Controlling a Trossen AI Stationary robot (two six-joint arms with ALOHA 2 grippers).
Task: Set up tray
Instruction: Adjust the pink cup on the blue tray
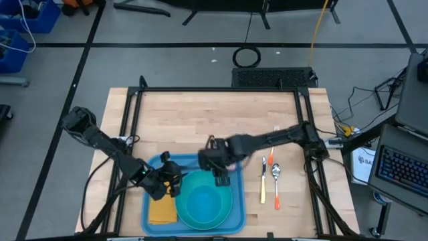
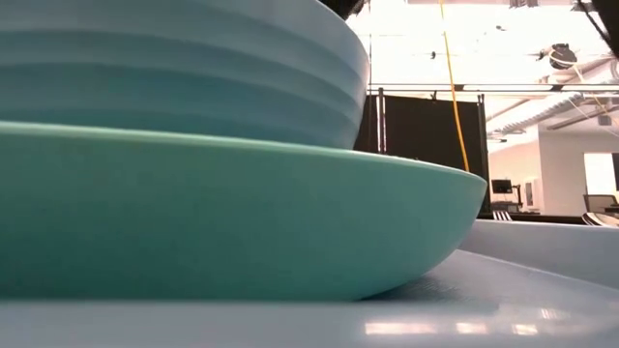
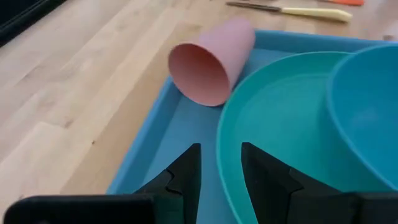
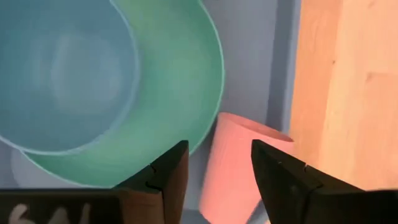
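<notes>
Wooden tabletop (image 1: 214, 120) is seen from above, with the tray (image 1: 235, 215) lying at its 6 o'clock edge. On the tray a turquoise plate (image 1: 224, 207) carries a blue bowl (image 1: 200, 203); a yellow napkin (image 1: 162, 211) lies at the plate's 9 o'clock. A pink cup (image 3: 214, 59) is tipped over the tray's rim at 1 o'clock. Right gripper (image 4: 217, 180) is held spread above the cup, grasping nothing. Left gripper (image 3: 221, 177) is parted, empty, at the plate's rim.
</notes>
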